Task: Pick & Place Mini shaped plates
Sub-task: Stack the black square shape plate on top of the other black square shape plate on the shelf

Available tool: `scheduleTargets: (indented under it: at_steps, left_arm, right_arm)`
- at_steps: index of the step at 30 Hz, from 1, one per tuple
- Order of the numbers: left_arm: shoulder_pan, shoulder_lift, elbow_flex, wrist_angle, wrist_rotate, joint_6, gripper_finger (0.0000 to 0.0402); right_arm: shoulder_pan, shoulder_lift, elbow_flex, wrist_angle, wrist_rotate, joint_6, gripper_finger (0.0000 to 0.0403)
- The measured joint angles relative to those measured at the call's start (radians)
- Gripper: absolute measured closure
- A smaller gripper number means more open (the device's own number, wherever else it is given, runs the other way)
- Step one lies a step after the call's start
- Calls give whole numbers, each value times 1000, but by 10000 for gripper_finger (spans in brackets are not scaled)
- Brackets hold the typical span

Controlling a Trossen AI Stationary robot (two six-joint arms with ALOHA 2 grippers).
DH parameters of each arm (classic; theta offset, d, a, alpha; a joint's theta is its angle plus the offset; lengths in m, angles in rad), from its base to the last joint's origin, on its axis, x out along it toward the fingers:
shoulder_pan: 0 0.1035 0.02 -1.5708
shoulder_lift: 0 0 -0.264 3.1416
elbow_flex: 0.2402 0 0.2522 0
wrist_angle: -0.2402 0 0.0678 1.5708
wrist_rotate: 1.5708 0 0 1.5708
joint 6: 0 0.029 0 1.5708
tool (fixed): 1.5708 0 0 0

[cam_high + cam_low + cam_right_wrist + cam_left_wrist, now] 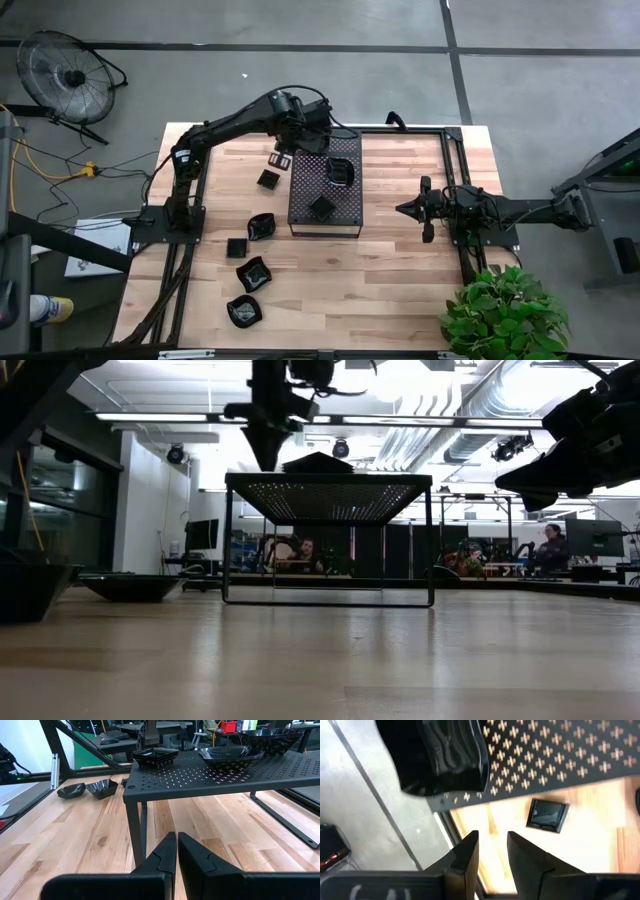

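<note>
Wooden bench [400, 280] seen from above, carrying a raised perforated black tray [325, 195] on thin legs near its centre. The left arm [225, 125] reaches from the bench's left side over the tray's far end; the right arm [520, 210] lies along the right side, well apart from the tray. A potted plant [505, 315] stands at the near right corner, and a fan [65, 70] on the floor beyond the far left corner.

Left gripper [492, 847]: fingers spread apart with nothing between them, poised above the tray's far edge, just beside a wavy-edged mini shaped plate [445, 755] resting on the tray. Right gripper [176, 845]: fingers pressed together, empty, pointing toward the tray.

Mini shaped plates: a second, square one [321, 206] sits on the tray toward its near end and a third, rounded one around its middle; the others lie on the bench left of the tray, among them one square [279, 160] just beside its far left corner, and another square and three rounded ones [253, 272] nearer the front.
</note>
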Motion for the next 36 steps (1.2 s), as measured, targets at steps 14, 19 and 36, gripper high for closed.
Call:
scheduleTargets:
  at_steps: [14, 19, 36]
  left_arm:
    - [1, -306, -332, 109, 4, -31, 302]
    - [44, -466, -648, 300, 57, -17, 302]
    - [237, -558, -1135, 672, 263, 165, 302]
  right_arm:
    - [0, 0, 0, 0, 0, 0, 391]
    - [0, 0, 0, 0, 0, 0, 391]
    - [0, 0, 0, 0, 0, 0, 391]
